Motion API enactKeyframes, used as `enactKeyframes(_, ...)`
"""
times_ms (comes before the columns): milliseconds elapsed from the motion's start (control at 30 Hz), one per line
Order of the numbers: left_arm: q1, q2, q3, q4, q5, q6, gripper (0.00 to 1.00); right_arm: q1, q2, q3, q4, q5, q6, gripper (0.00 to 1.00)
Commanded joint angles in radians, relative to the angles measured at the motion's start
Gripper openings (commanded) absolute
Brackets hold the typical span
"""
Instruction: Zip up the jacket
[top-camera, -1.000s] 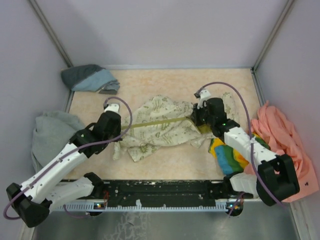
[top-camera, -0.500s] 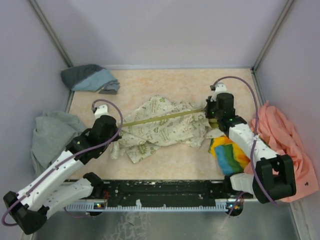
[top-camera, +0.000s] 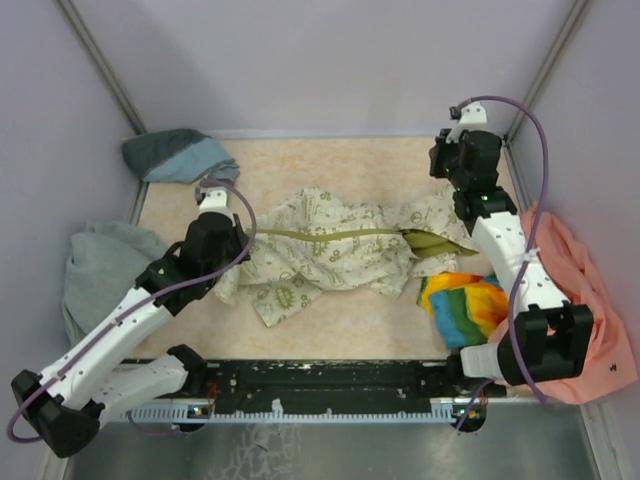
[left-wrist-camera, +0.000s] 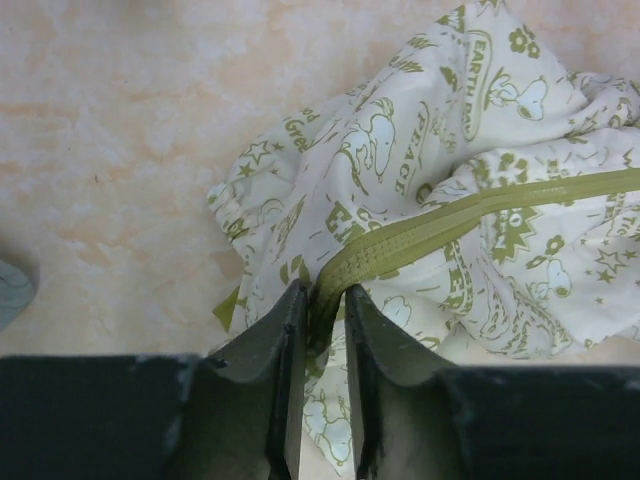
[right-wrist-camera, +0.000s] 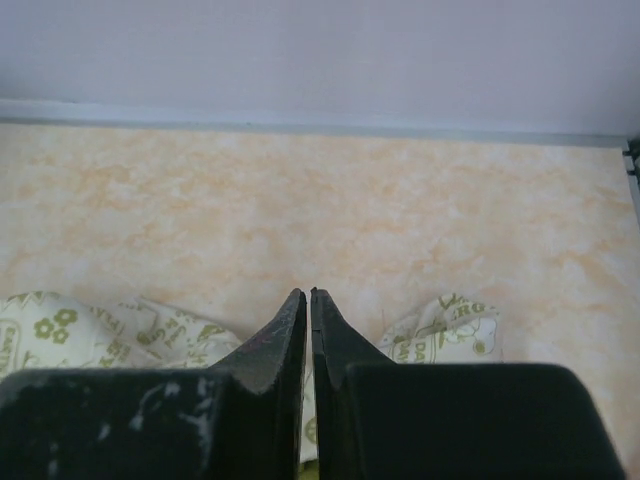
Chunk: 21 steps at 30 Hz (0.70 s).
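Left end effector (left-wrist-camera: 315, 300) clamps the zipper strip (left-wrist-camera: 450, 225) end.
It anchors the jacket (top-camera: 330, 255), crumpled on the counter (top-camera: 300, 170), likely so the strip lies straight for zipping; farther off, the right end effector (right-wrist-camera: 309, 300) hangs closed, seemingly empty.

- Your right gripper (right-wrist-camera: 309, 292) has let go of the jacket (top-camera: 330, 265) and swung out toward 1 o'clock, to the far corner of the surface (top-camera: 300, 170).
- The zipper strip (top-camera: 330, 233), slanted before, now lies almost level, running from 9 to 3 o'clock.
- Your left gripper (left-wrist-camera: 318, 290) has edged toward 12 o'clock.
- The striped cloth (top-camera: 462, 305) at 4 o'clock is more uncovered.
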Motion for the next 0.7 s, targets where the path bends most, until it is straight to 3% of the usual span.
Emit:
enactKeyframes(0, 0.005, -0.001, 0.033, 0.015, 0.019, 0.025, 0.39, 0.001, -0.078, -0.028, -0.045, -0.107, 0.021, 0.16)
enactKeyframes(100, 0.004, -0.068, 0.001, 0.013, -0.017, 0.029, 0.67, 0.000, -0.189, -0.170, -0.014, -0.106, 0.068, 0.41)
enactKeyframes(167, 0.005, -0.118, -0.001, 0.011, -0.060, 0.047, 0.78, 0.001, -0.270, -0.243, -0.010, -0.072, 0.114, 0.55)
enactKeyframes(267, 0.004, -0.181, 0.032, -0.003, -0.133, 0.079, 0.85, 0.001, -0.397, -0.303, -0.038, -0.021, 0.152, 0.79)
enactKeyframes(433, 0.005, -0.317, 0.089, 0.025, -0.202, 0.151, 1.00, 0.001, -0.566, -0.297, -0.175, 0.065, 0.155, 0.81)
enactKeyframes(667, 0.005, -0.566, 0.085, 0.121, -0.164, 0.289, 1.00, 0.000, -0.896, -0.351, -0.237, 0.151, 0.101, 0.81)
